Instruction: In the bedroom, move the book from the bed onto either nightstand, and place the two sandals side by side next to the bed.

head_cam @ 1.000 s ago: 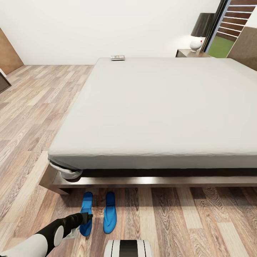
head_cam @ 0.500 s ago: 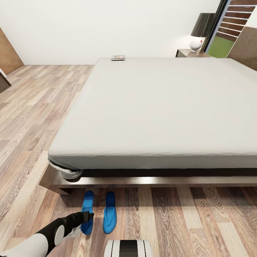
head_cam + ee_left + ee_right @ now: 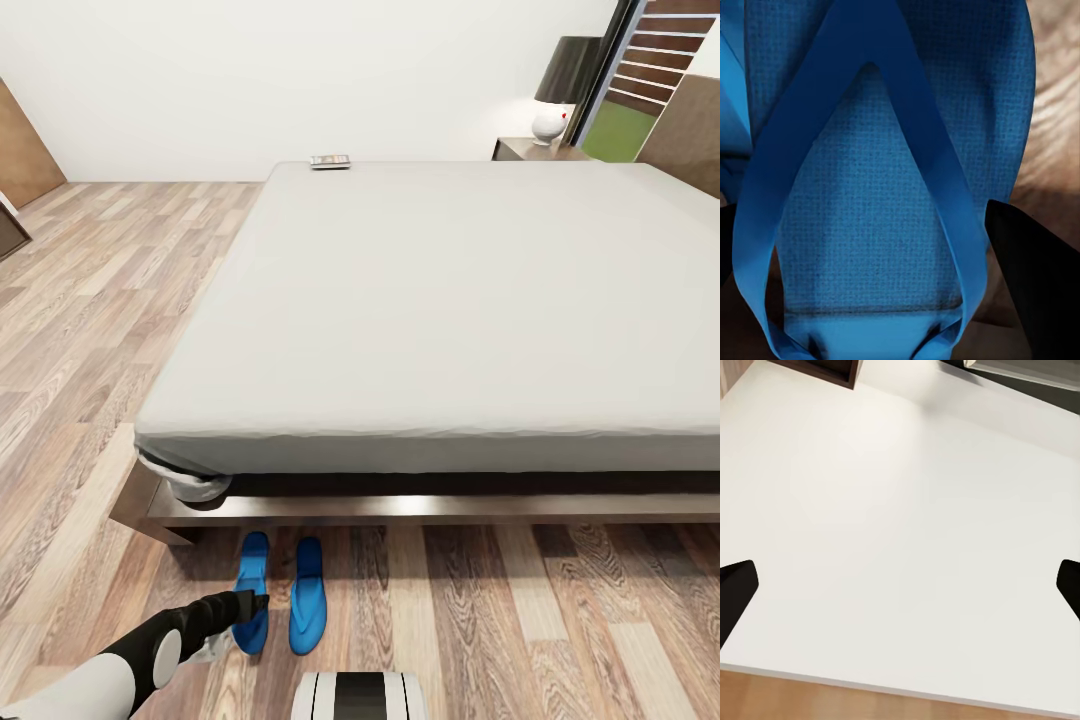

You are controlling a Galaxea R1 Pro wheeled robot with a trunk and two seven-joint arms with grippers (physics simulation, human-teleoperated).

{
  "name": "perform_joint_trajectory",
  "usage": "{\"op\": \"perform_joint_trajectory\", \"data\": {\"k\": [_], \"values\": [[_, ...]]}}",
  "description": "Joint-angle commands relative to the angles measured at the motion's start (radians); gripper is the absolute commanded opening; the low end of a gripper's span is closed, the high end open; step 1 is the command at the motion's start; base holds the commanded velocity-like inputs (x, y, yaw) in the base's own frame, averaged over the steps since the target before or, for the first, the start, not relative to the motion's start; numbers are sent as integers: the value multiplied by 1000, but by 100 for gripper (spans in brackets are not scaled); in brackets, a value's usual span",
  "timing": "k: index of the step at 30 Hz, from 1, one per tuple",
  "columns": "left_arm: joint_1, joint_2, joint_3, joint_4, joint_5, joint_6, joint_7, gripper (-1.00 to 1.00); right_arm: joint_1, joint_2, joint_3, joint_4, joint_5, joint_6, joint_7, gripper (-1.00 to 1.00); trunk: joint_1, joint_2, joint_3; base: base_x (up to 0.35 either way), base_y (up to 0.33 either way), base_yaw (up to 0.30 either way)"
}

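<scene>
While the left gripper (image 3: pixel 250 606) hangs low over the floor at the foot of the bed (image 3: pixel 450 300), the left sandal (image 3: pixel 252 590) is held in it, its long axis running away from the fingers toward the bed frame, with the right sandal (image 3: pixel 307 593) just beside it and roughly parallel. Seen from the left wrist, the two dark fingertips (image 3: pixel 1035 277) stand apart on either side of the sole, so the jaws are closed on its sides, gripping it. Judging by reach, the left arm is the nearer one; the right gripper (image 3: pixel 900 592) is spread wide, facing a white surface.
</scene>
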Motion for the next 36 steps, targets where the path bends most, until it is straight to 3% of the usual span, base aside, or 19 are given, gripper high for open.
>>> {"op": "perform_joint_trajectory", "data": {"k": [1, 36], "values": [[0, 1, 0, -1, -11, -4, 6, -100, 0, 0, 3, 0, -3, -2, -2, 100, 0, 0, 0, 0, 0, 0], [0, 4, 1, -1, -11, -1, 6, -100, -1, 3, 3, 0, -2, -2, -5, 100, 0, 0, 0, 0, 0, 0]]}}
